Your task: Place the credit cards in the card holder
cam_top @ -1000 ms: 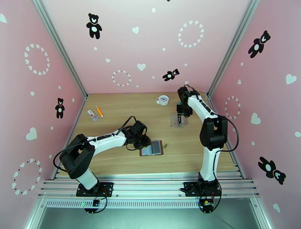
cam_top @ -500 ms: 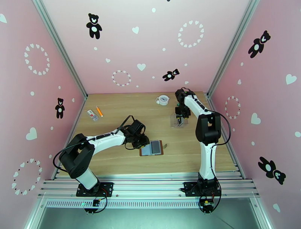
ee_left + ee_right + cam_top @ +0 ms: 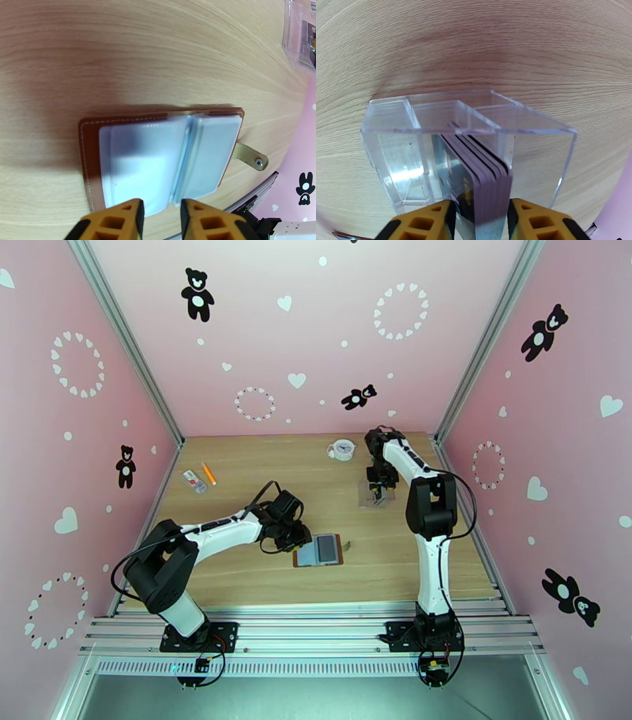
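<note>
Currently, your left gripper (image 3: 160,217) is hanging at the left edge of the card holder (image 3: 90,158). Its jaws are standing slightly parted, with a narrow gap showing between the yellow fingers (image 3: 118,219).

The card holder, in brown stitched leather, is lying open and flat on the table (image 3: 118,47). Its pale blue-grey sleeves (image 3: 158,158) are facing up and its snap strap (image 3: 251,156) is sticking out to one side. In the top view you are seeing it near the middle of the table, just right of the left gripper (image 3: 299,536).

Your right gripper (image 3: 480,221) is reaching down over a clear acrylic box (image 3: 533,134) with several compartments. The credit cards (image 3: 486,173), a stack with greyish-purple edges and one dark face, are standing on edge in the box's middle compartment and leaning slightly. The jaws are straddling the near end of the stack, one yellow finger close against each side. Whether they are pressing on it, you cannot tell.

The box is sitting toward the far right of the table, well apart from the card holder.

Also lying on the table:
- A small white round object (image 3: 342,449) is sitting near the far edge.
- An orange pen (image 3: 208,473) and a small white item (image 3: 194,481) are lying side by side at the far left.
</note>
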You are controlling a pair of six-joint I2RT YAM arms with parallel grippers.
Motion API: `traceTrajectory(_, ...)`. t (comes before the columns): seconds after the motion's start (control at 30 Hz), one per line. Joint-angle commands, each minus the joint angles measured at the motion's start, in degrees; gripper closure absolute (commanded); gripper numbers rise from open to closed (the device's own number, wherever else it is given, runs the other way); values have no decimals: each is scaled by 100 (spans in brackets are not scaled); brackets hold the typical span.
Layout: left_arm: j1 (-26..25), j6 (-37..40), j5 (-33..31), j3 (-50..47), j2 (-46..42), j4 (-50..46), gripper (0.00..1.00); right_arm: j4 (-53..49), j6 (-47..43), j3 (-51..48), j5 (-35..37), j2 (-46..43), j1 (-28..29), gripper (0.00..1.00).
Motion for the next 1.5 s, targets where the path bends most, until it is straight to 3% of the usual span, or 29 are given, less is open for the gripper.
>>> traceTrajectory(0.0, 53, 142, 140, 206, -3, -166, 69, -235, -21, 214, 273, 5, -18, 60)
traceTrajectory(0.33, 72, 145, 146, 268, 93, -131, 69, -389, -11, 251, 375, -197, -14, 61)
traceTrajectory(1.03, 70, 84, 161, 10, 57, 52, 69, -622, -19, 241, 655, -367, -25, 72)
traceTrajectory(1.47, 70, 104, 115, -4, -21, 20, 69, -587, 58, 237, 217, -450, -18, 85)
